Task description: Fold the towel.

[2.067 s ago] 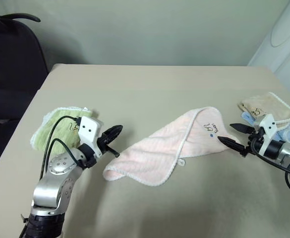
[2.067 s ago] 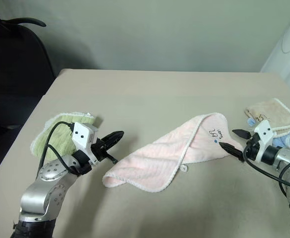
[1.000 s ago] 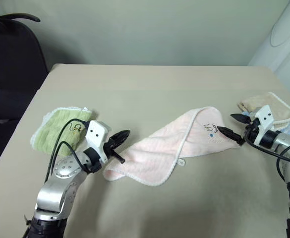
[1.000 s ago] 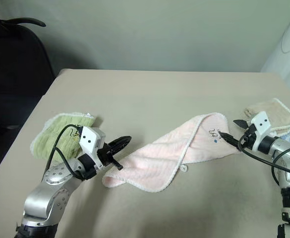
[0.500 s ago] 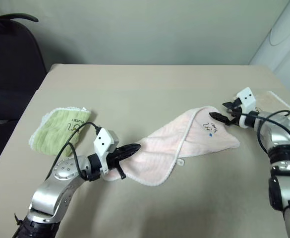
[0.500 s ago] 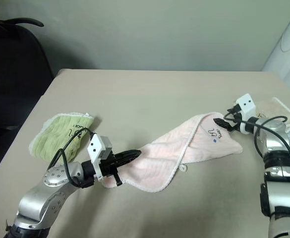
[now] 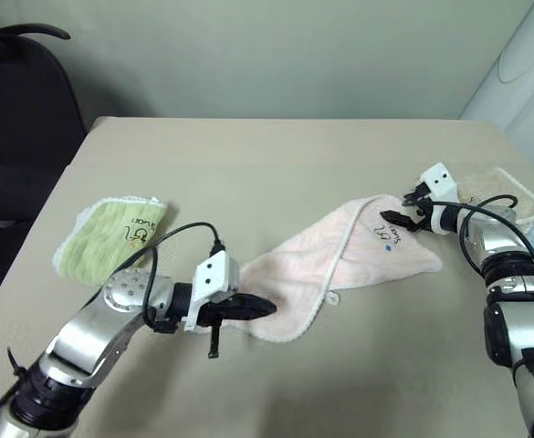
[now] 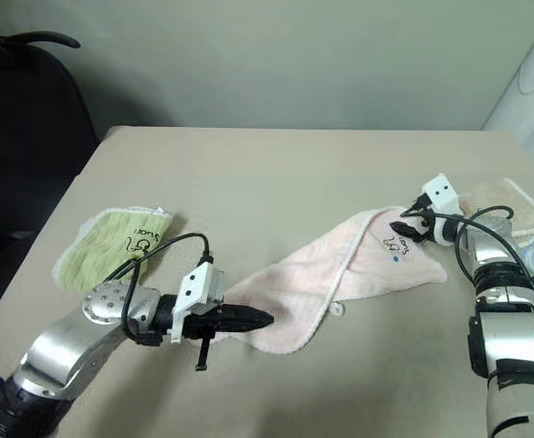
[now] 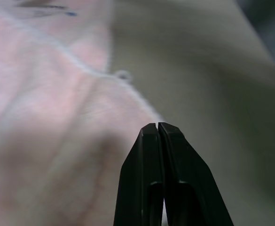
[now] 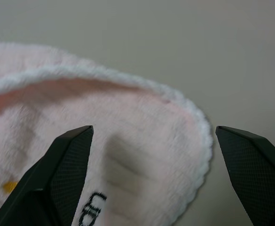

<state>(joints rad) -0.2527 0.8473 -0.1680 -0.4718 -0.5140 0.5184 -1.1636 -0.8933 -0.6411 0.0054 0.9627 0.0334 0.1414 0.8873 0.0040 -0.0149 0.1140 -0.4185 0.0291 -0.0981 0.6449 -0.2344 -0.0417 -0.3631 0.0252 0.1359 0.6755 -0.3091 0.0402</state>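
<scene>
My left claw point(image 8: 259, 318) has swung over the towel point(image 7: 340, 265), tips together, pinching nothing; right claw point(image 10: 151, 155) gaping over the far corner.

Setting: plain indoor workroom, likely office or lab. Evidence: bare beige table point(image 7: 276, 173), blank pale green wall point(image 7: 276, 55), black office chair point(image 7: 20, 119) at the table's far left corner

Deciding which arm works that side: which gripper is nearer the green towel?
Left. The left gripper sits over the pink towel, nearer the green towel; the right gripper is far across.
</scene>
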